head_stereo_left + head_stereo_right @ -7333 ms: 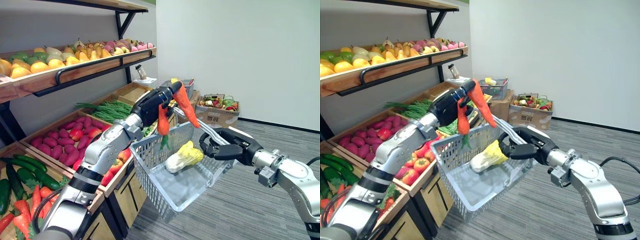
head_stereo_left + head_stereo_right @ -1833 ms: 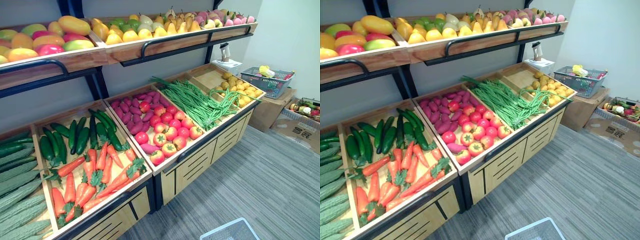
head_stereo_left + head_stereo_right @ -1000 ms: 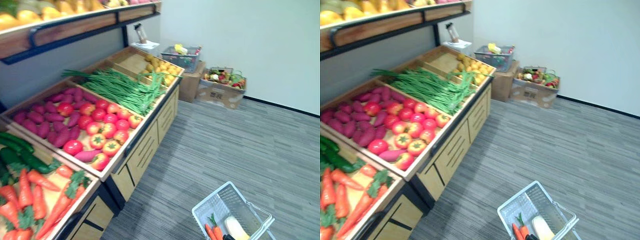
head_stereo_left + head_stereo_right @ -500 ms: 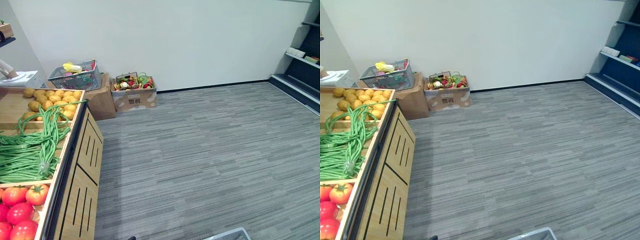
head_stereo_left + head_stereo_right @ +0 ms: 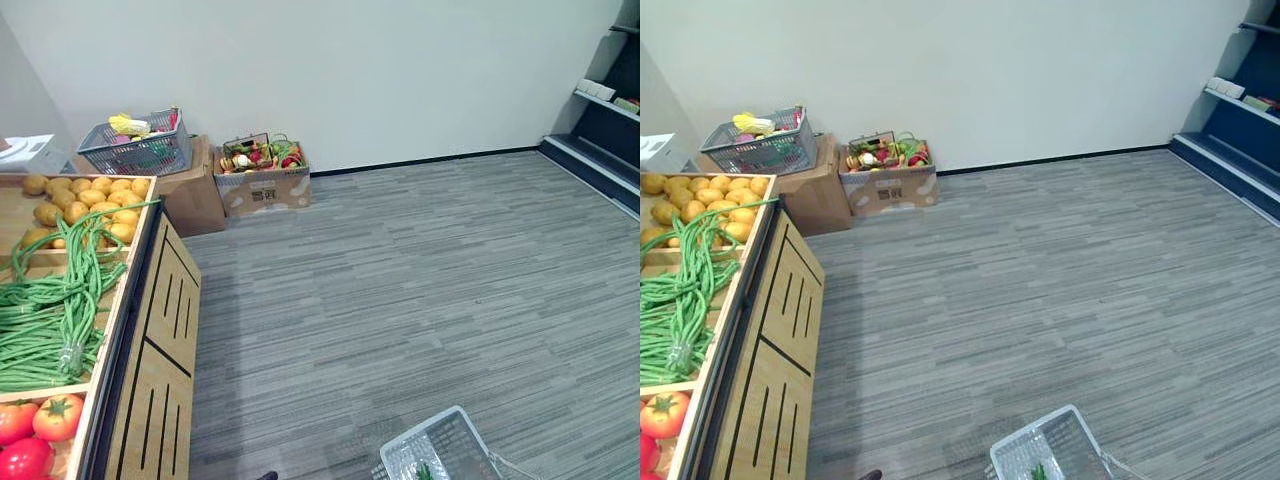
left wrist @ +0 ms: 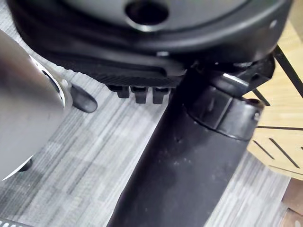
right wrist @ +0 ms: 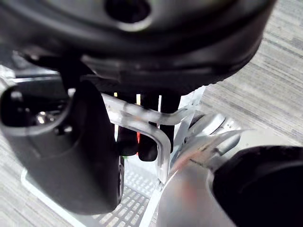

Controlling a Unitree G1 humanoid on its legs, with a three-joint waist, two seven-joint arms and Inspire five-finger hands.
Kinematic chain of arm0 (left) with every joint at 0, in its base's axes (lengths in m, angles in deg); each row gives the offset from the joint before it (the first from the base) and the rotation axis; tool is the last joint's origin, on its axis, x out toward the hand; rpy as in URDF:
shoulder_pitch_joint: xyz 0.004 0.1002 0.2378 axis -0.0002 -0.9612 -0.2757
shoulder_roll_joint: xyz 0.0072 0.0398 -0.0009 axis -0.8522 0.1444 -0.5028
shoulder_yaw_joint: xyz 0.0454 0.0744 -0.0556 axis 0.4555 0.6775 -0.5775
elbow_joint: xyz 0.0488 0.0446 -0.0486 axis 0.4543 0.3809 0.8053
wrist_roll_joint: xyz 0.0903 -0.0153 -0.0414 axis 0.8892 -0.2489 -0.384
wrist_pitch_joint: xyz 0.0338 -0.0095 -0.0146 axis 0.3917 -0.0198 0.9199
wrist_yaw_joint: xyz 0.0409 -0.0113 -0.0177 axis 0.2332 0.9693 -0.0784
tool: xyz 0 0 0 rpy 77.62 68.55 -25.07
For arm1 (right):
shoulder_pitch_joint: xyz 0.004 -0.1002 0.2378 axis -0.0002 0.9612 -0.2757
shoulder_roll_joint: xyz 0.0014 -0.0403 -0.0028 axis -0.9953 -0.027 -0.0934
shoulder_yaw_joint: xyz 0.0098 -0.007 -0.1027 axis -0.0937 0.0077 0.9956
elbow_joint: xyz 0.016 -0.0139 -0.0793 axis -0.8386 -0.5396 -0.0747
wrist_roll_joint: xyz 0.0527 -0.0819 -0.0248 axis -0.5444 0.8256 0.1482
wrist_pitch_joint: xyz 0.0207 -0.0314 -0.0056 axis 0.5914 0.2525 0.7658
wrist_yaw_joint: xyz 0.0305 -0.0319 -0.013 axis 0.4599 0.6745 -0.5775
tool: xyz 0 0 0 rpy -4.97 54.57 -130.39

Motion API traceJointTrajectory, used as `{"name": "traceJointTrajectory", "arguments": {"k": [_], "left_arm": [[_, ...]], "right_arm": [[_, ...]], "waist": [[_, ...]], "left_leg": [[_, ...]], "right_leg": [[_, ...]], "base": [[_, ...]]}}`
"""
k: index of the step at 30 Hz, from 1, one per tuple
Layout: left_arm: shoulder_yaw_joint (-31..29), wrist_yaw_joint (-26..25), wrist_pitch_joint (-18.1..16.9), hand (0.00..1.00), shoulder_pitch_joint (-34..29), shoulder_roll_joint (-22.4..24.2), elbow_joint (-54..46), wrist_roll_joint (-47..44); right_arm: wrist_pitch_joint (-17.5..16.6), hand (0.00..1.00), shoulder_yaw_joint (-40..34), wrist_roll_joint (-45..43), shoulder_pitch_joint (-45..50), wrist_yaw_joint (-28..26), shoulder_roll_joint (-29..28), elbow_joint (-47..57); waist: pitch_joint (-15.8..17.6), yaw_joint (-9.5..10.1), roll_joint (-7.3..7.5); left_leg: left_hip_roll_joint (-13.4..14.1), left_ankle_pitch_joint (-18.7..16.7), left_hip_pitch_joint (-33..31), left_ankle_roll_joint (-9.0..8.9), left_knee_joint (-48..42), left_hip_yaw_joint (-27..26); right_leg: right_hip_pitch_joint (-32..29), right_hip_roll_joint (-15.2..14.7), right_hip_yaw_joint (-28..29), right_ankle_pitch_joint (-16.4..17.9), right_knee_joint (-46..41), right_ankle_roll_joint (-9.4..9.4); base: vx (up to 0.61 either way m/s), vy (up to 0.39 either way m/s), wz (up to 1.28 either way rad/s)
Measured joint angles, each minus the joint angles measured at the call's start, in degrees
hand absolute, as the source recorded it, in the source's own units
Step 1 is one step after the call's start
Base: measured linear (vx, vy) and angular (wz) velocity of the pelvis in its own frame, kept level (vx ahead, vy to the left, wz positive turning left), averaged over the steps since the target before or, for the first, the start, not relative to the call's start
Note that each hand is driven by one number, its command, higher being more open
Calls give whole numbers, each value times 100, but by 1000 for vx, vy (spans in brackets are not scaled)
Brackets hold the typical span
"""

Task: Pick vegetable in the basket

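Right wrist view puts the right hand [image 7: 142, 56] at the top, its fingers [image 7: 144, 137] and thumb [image 7: 80, 151] curled round the clear basket handle [image 7: 142, 116], with the grid of the basket floor below them. Left wrist view holds the left hand [image 6: 156, 42] above the grey floor; whether it is open or closed cannot be told.

From the head, the light grey plastic basket [image 5: 419, 432] hangs low over the striped grey floor [image 5: 400, 280], and a vegetable's green top [image 5: 420, 470] pokes up inside it.

Left of the basket and well apart stands the wooden produce stand [image 5: 165, 330]. It carries tomatoes [image 5: 35, 425], long green beans [image 5: 60, 300] and potatoes [image 5: 85, 205].

Far beyond the basket, against the white wall [image 5: 350, 70], sits an open cardboard box [image 5: 265, 190] of mixed produce. Just beside it is a larger carton [image 5: 195, 200] with a grey basket [image 5: 140, 150] on top. Far right of the basket, dark shelving [image 5: 610, 130] lines the wall.
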State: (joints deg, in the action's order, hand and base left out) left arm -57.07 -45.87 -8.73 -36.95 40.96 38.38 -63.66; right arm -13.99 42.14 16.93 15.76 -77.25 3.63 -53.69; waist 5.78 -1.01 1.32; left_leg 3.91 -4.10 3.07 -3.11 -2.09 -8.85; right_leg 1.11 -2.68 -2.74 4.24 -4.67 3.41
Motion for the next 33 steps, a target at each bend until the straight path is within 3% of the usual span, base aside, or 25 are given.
{"name": "traceJointTrajectory", "arguments": {"k": [5, 7, 8, 9, 10, 12, 13, 16, 21, 33], "left_arm": [[35, 3, -13, 100, -47, -11, -20, 75], [152, 8, -16, 100, -85, -34, -20, 180], [200, 8, -17, 100, -93, -22, -14, 252], [218, -6, -12, 100, -93, -24, -15, 324], [229, -17, -11, 100, -104, -42, -30, 394], [266, 35, 6, 100, -159, -214, -90, 547], [261, 134, 65, 100, -158, -403, -143, 562], [237, 155, 177, 100, -219, -404, -126, 567], [237, 374, 145, 100, -217, -317, -30, 506], [246, 367, -18, 100, -154, -223, 90, 654]], "right_arm": [[104, 0, 39, 7, -120, 0, -11, -5], [110, 0, 27, -15, -193, 49, -10, -15], [87, 0, -26, -37, -240, 76, 30, -19], [33, 0, -136, -130, -243, 90, 89, -3], [46, 0, -184, -177, -207, 81, 92, 8], [48, 0, -196, -192, -13, 69, -25, -2], [99, 0, -164, -82, 156, 73, -100, -54], [267, 0, -112, -85, 186, 47, 51, -70], [328, 0, 14, 35, 145, -4, 171, -57], [483, 0, 190, 376, 71, -85, 255, -240]], "waist": [[-23, 96, 72], [11, 98, 101], [114, 103, 69], [213, 32, -55], [210, 18, -52], [154, 20, 174], [126, 11, 499], [18, 41, 326], [-32, 48, 199], [-157, 40, 287]], "left_leg": [[-12, -223, -172, 88, -333, -5], [-47, -405, -267, 190, -545, 9], [-54, -443, -138, 298, -505, 74], [-8, -434, -6, 344, -521, 199], [15, -437, 8, 347, -529, 286], [-97, -444, 7, 333, -549, 502], [-308, -464, -1, 268, -617, 744], [-109, -480, -60, 51, -628, 946], [87, -457, -72, -52, -443, 1123], [-34, -472, 216, -61, -325, 1095]], "right_leg": [[-49, -20, -40, -14, -28, -17], [-374, -146, -79, 247, -795, 106], [-774, -210, -148, 311, -1817, 245], [-1028, -283, -377, 471, -2230, 128], [-1014, -262, -375, 496, -1963, 84], [-1020, -308, -82, 323, -1317, 226], [-999, -471, 16, -159, -1190, 239], [-768, -302, -217, -145, -778, 127], [-485, -97, -468, -332, -204, 29], [-68, -231, -512, -373, 157, 76]], "base": [[-80, 23, -5], [-103, 30, -5], [-107, 6, 19], [-95, 0, 31], [-97, -14, 66], [-33, -93, 84], [113, -187, 91], [145, -111, 41], [163, -63, 18], [65, 42, 3]]}}
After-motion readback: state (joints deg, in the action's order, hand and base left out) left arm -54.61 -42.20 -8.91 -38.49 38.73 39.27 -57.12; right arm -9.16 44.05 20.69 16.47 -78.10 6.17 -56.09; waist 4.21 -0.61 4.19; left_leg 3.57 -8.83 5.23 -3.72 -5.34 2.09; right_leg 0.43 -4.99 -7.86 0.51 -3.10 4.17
